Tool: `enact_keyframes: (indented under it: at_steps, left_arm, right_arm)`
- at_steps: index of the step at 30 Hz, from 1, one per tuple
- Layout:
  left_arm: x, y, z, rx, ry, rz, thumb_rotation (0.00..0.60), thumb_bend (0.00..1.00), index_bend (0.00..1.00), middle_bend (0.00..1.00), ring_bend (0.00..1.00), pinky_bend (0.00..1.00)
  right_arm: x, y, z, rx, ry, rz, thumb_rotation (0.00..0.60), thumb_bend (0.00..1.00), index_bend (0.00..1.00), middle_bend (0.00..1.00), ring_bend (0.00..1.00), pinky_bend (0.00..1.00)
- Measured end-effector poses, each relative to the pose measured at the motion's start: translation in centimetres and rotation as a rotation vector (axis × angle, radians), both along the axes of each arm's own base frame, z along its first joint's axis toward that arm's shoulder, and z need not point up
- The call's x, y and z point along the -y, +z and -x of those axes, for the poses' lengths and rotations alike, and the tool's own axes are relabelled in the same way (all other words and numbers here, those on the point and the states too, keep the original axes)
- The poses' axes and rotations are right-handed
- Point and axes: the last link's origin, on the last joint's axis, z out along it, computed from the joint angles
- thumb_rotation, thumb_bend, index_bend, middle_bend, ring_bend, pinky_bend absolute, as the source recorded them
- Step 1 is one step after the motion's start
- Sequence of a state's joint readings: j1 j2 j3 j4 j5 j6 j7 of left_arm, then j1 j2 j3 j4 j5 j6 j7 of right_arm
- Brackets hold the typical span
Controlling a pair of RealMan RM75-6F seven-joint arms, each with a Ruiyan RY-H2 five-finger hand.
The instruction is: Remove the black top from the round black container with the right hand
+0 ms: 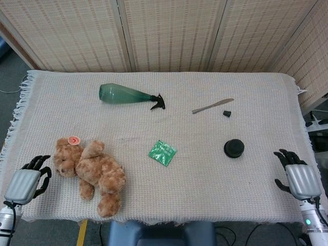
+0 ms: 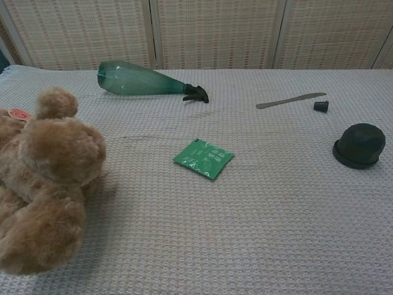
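Observation:
The round black container (image 1: 233, 148) sits on the cloth right of centre, its black top in place; in the chest view the container (image 2: 359, 145) shows at the right edge with a domed top. My right hand (image 1: 297, 176) is held up over the table's front right corner, well right of and nearer than the container, fingers apart and holding nothing. At the front left corner, my left hand (image 1: 28, 180) is held up beside the teddy bear with its fingers apart and nothing in it. Neither hand shows in the chest view.
A brown teddy bear (image 1: 92, 173) lies front left. A green packet (image 1: 162, 152) is at the centre. A green spray bottle (image 1: 130, 95) lies at the back. A metal knife (image 1: 212, 106) and a small black cap (image 1: 226, 113) lie behind the container.

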State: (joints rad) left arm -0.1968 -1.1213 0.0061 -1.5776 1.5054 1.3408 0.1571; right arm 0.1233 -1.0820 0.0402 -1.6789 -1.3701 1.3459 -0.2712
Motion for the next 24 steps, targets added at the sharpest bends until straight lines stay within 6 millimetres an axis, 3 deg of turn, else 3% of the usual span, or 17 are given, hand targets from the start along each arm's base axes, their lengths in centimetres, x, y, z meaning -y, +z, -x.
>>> enact_keyframes:
  at_steps: [12,18,24]
  left_arm:
    - [0.1,0.1,-0.1,0.003,-0.006,-0.006,0.6,0.53,0.55,0.15,0.14,0.39]
    - [-0.1,0.1,0.1,0.003,0.007,-0.006,0.6,0.53,0.55,0.15,0.14,0.39]
    - [0.2,0.3,-0.1,0.01,-0.003,-0.012,0.6,0.53,0.55,0.15,0.14,0.39]
  right_arm:
    - [0.2,0.0,0.0,0.001,0.012,0.001,0.6,0.16,0.13,0.11,0.13,0.43]
    - [0.8,-0.2,0.4,-0.015,0.016,-0.006,0.6,0.15,0.06,0.04,0.06,0.43]
    - [1.9,-0.7,0.7,-0.025,0.015,-0.025,0.6,0.12,0.0,0.0,0.01,0.29]
